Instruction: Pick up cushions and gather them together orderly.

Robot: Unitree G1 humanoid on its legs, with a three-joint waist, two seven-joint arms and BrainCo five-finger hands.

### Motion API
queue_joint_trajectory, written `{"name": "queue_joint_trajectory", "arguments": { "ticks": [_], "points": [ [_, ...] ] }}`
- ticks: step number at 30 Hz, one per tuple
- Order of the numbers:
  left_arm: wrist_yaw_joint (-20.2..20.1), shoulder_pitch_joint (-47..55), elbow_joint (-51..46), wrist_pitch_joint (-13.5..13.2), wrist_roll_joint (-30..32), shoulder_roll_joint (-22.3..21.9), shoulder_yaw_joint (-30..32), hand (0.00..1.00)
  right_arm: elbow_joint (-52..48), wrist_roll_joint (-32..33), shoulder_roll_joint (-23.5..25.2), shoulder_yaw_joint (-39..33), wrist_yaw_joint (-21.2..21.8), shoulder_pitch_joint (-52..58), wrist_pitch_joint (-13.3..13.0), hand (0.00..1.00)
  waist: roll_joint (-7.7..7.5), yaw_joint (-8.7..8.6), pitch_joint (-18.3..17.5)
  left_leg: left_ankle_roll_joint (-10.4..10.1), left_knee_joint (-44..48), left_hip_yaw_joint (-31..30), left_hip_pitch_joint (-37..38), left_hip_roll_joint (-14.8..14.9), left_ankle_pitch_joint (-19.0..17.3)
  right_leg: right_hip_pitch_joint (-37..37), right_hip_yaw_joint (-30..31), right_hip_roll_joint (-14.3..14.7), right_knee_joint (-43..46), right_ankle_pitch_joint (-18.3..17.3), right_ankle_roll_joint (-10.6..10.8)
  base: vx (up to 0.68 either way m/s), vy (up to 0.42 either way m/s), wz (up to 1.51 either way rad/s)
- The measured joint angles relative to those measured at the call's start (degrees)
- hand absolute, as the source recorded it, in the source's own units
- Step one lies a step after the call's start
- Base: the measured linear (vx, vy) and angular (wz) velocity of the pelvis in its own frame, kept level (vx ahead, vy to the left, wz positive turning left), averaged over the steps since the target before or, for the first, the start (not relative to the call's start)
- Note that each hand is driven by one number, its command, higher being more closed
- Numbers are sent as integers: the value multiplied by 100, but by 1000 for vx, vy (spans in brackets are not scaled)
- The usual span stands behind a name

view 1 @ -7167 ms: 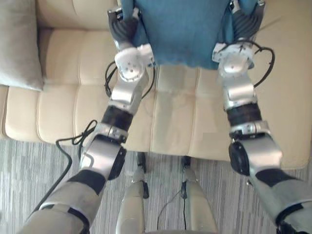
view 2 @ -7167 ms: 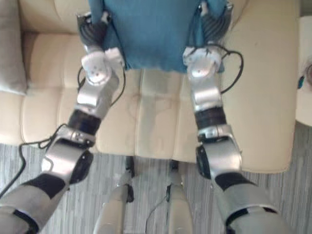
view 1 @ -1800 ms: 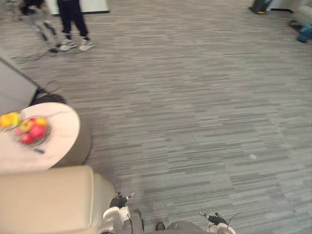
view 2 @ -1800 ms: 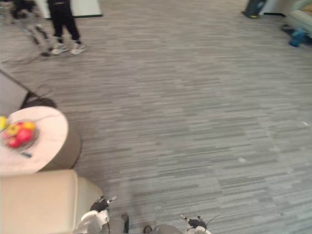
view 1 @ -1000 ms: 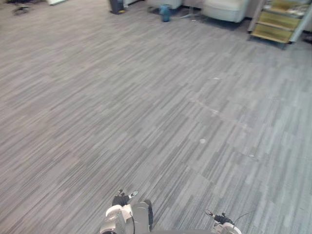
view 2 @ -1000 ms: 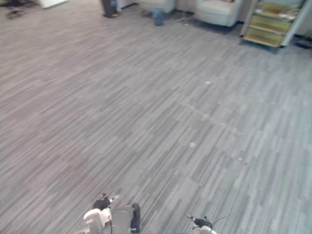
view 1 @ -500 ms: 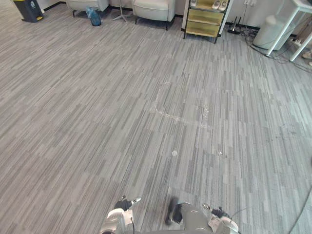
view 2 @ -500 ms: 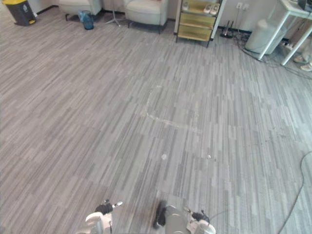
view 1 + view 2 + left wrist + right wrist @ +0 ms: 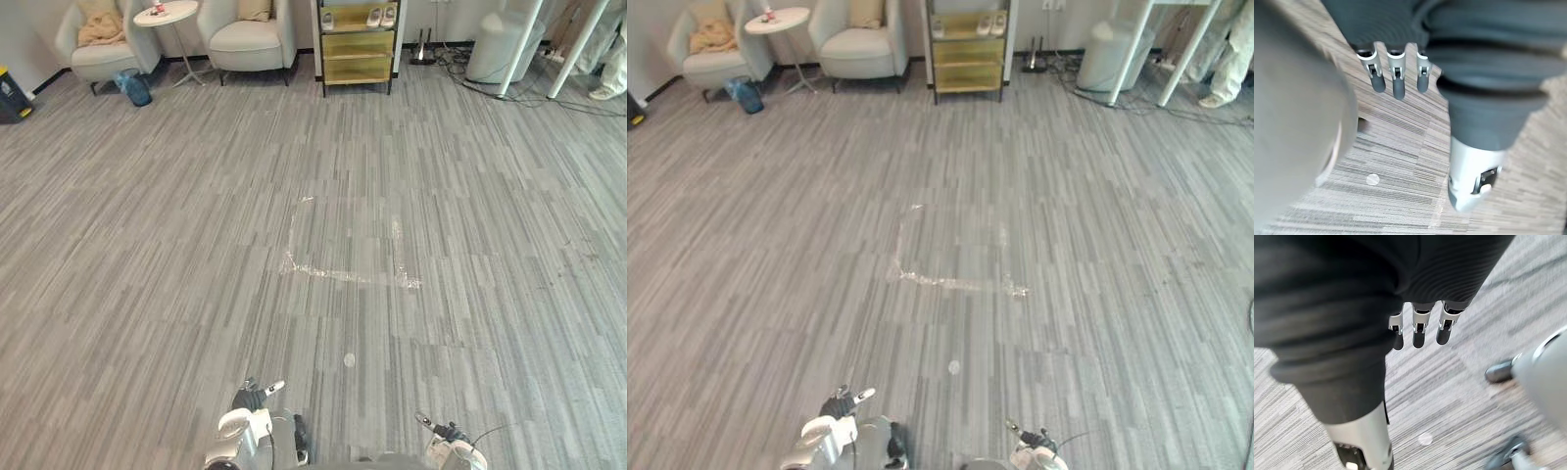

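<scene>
**A:** What takes up the most room?

**B:** The grey plank floor (image 9: 147, 245), which runs away to the far wall. A pale tape outline (image 9: 343, 274) marks it near the middle.

**A:** And the furniture?

**B:** There are two pale armchairs at the far left, the left armchair (image 9: 93, 57) and the right armchair (image 9: 245, 44). A round side table (image 9: 167, 13) stands between them. Just to their right is a yellow-wood shelf unit (image 9: 355, 47) with shoes (image 9: 374, 16) on its top level. Farther right is a white drum-shaped thing (image 9: 493, 49).

**A:** Where are the cushions?

**B:** A tan cushion (image 9: 98, 24) lies on the left armchair, behind a rumpled cloth. A second cushion (image 9: 257, 8) leans against the right armchair's back. Both are well apart from the robot.

**A:** Anything smaller?

**B:** A blue waste bin sits on the floor just beside the left armchair. A person's light trouser leg (image 9: 1229, 49) shows at the far right.

**A:** And the hands?

**B:** The left hand (image 9: 1396, 81) hangs over the floor with its fingers straight and relaxed and its thumb apart. It grasps nothing. The right hand (image 9: 1419, 333) hangs the same way, loose and unclenched. The smallest thing is a white spot (image 9: 350, 359) on the floor near the robot.
</scene>
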Motion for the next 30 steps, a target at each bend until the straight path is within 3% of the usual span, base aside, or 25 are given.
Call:
{"name": "queue_joint_trajectory", "arguments": {
  "ticks": [2,3,4,5,6,7,9,11,13,14,15,16,17,18,19,21,22,24,25,28,29,30],
  "points": [
    [-1,-24,59,32,0,72,7,0,-21,-17,60,27,21,38,0,0,-174,-2,-8,118,113,197,371,-132,-310,-577,202,-284,1724,104,389,645,210,-49],
    [-3,-53,123,49,-2,99,-9,0,-22,-42,89,35,22,72,-1,0,-206,-55,15,173,85,198,723,-165,-492,-996,201,-423,2913,366,775,591,197,-19],
    [1,-90,188,88,-3,82,-16,0,-25,-49,96,51,22,114,-1,0,-177,-79,27,186,-108,172,1268,-165,-575,-1267,-6,-536,3672,340,727,659,201,-18],
    [6,-79,206,89,-6,69,-22,0,-36,-58,96,84,25,137,-3,0,-133,-81,30,186,-251,171,1540,-131,-574,-1379,-170,-574,3766,300,648,496,145,-25],
    [17,-52,245,81,-11,61,-53,0,-42,-83,92,78,36,137,-10,0,18,-82,72,185,-490,191,1933,-62,-574,-1500,-524,-603,3608,218,462,517,113,-19],
    [22,-47,275,77,-14,117,-181,0,-41,-93,49,69,44,106,-23,0,40,-127,58,185,-697,190,2270,0,-574,-1687,-915,-617,3117,204,241,326,62,-9],
    [21,-65,294,72,-16,230,-319,0,-8,-91,18,60,51,63,-21,0,-8,-240,50,181,-831,143,2458,19,-576,-2090,-1078,-560,2257,374,60,461,-28,22],
    [22,-118,392,69,-15,272,-415,0,97,-90,-25,-57,53,14,-12,0,46,-303,90,122,-969,30,2621,64,-612,-2579,-762,-315,1107,1037,-28,424,-91,33],
    [24,-5,405,68,-10,280,-412,0,160,-54,-54,-207,64,50,-15,0,3,-338,105,-119,-941,-142,2873,48,-771,-2646,-331,-146,201,1884,-69,419,-178,34],
    [23,104,430,67,-10,316,-410,0,284,-59,-75,-210,65,111,-4,0,-84,-339,87,-234,-874,-353,3011,-36,-873,-2621,-175,-158,32,2241,-136,606,-318,57],
    [32,139,450,70,-9,315,-342,0,341,-40,-136,-263,77,157,-1,0,-6,-380,75,-309,-568,-654,3085,50,-1057,-2616,-172,-97,483,2319,-257,507,-286,54],
    [16,189,406,57,-8,232,-264,0,391,-75,-228,-257,69,171,-2,0,79,-390,64,-329,128,-785,2885,215,-1060,-2544,-271,-82,700,2007,-318,473,-308,53],
    [22,237,305,58,-10,115,-22,0,351,-92,-280,-175,72,202,-10,0,217,-382,18,-494,1651,-919,2158,435,-978,-2403,-426,-3,684,1768,-338,428,-287,29],
    [18,258,267,60,-10,19,108,0,264,-90,-300,-143,74,205,-7,0,340,-370,43,-667,2427,-934,1763,613,-733,-2259,-490,95,656,1646,-364,506,-321,26],
    [11,295,200,50,-25,-49,247,0,159,-89,-335,-44,66,189,-15,0,481,-337,118,-711,3454,-874,1332,965,-463,-1974,-566,260,591,1470,-491,493,-259,20],
    [-24,286,97,43,-25,12,254,0,186,-89,-304,92,65,154,-6,0,397,-270,193,-560,3937,-558,926,1132,-662,-1417,-659,275,428,1232,-553,382,-184,21],
    [-31,289,51,29,-34,31,219,0,210,-87,-263,56,66,156,-3,0,304,-209,216,-492,3681,-321,768,1064,-836,-1111,-700,219,206,1184,-519,318,-158,20],
    [-31,289,33,-4,-56,48,197,0,205,-82,-240,-37,65,137,-3,0,268,-178,207,-462,2503,57,604,874,-960,-694,-821,156,-177,1161,-421,318,-100,20],
    [-22,289,29,-24,-53,48,145,0,200,-80,-240,-50,65,142,-1,0,276,-178,207,-457,1294,181,606,685,-901,-497,-910,144,-374,1162,-331,354,-15,26],
    [-27,276,53,-35,-44,57,95,0,214,-80,-263,-64,65,178,1,0,299,-148,192,-364,-715,-19,600,342,-28,-186,-1050,181,-508,952,-142,416,70,17],
    [-28,276,73,-31,-41,55,94,0,215,-81,-263,-56,64,183,5,0,290,-131,176,-260,-715,-79,633,322,224,-116,-1036,178,-485,855,-69,506,147,0],
    [-40,268,111,-18,-19,123,97,0,214,-82,-230,-38,63,188,8,0,228,-126,83,-28,-651,-73,664,191,425,25,-1004,64,-376,678,55,656,164,2]
  ]
}}
